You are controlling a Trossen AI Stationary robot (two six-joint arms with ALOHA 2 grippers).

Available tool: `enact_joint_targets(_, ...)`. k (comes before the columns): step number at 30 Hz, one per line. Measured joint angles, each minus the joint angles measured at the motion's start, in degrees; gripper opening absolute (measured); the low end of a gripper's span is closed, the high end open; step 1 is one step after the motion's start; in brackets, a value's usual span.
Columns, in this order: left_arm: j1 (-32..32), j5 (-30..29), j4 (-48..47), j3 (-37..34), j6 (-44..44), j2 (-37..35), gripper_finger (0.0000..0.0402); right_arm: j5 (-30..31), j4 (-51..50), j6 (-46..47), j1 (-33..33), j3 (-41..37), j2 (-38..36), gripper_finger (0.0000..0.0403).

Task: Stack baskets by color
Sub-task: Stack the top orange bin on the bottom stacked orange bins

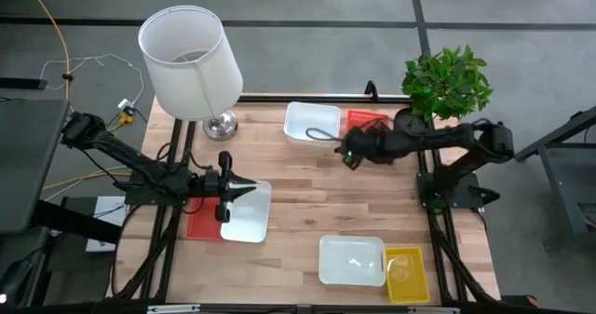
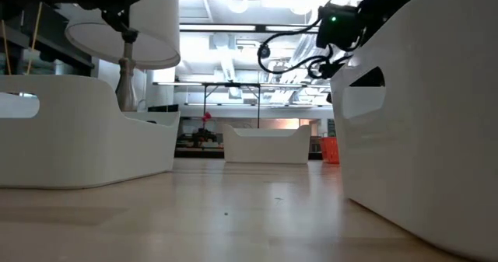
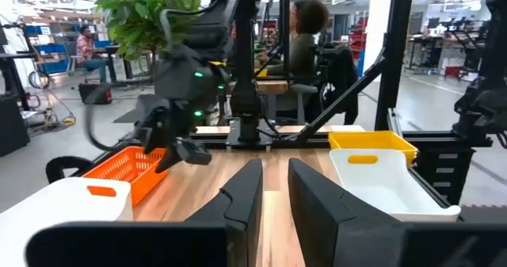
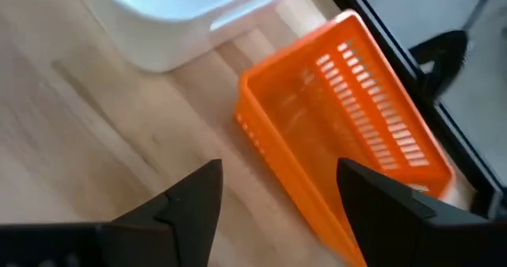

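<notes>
No writing shows anywhere; right gripper (image 4: 277,192) hangs open above the far red basket (image 4: 348,132), left gripper (image 1: 250,192) nearly closed, empty.

Right hand (image 4: 273,196) fingers spread wide, arm stretched inward; left hand (image 1: 244,191) fingers nearly closed, arm extended.

From my overhead view, the left gripper (image 1: 250,192) covers part of the white basket (image 1: 250,213), which overlaps the red basket (image 1: 202,223) behind the fingers. Those fingers don't pinch the white rim. The right arm hides most of the red basket (image 1: 367,120) by the right gripper (image 1: 338,144). That gripper's wrist view is motion-blurred.
</notes>
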Motion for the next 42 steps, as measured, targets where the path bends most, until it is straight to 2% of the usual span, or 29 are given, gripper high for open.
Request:
enact_joint_targets(8, 0.00, 1.63, -0.02, 0.00, -1.73, 0.02, 0.0056, -6.42, -0.74, -4.98, -4.26, -0.02, 0.31, 0.0236)
enact_joint_targets(16, -0.10, 9.50, 1.45, 0.00, -5.67, 0.02, 0.0056, -4.79, -0.45, -11.94, -6.05, -0.02, 4.01, 0.0236)
enact_joint_targets(20, -1.42, 9.57, 3.96, 0.00, -5.18, 0.02, 0.0056, -1.20, -0.10, -14.11, -6.89, -0.02, 6.90, 0.0236)
enact_joint_targets(24, -2.56, 9.25, 5.13, 0.02, -4.39, 0.02, 0.0056, -0.71, 0.17, -16.11, -7.83, -0.02, 8.93, 0.0232)
enact_joint_targets(26, -2.78, 9.24, 5.52, 0.02, -4.39, 0.02, 0.0056, -1.23, -0.12, -16.54, -7.99, -0.02, 9.32, 0.0215)
enact_joint_targets(28, -3.05, 9.15, 6.39, 0.02, -4.38, 0.02, 0.0056, -1.70, -0.58, -16.54, -7.70, -0.02, 9.40, 0.0178)
enact_joint_targets(32, -4.29, 9.06, 9.44, 0.02, -4.41, 0.02, 0.0056, -2.94, -2.58, -15.89, -5.42, -0.02, 9.00, 0.0044)
enact_joint_targets(33, -4.79, 9.03, 10.22, 0.02, -4.41, 0.01, 0.0056, -3.00, -3.09, -15.40, -4.59, -0.02, 8.70, 0.0023)
enact_joint_targets(37, -7.14, 9.05, 11.99, 0.02, -2.07, -0.12, 0.0056, -2.00, -5.85, -10.50, 0.99, -0.02, 6.08, 0.0016)
enact_joint_targets(42, -9.62, 7.42, 12.78, 0.07, 0.45, -1.24, 0.0056, 4.06, -6.97, -3.67, 12.56, 0.06, 0.84, 0.0004)
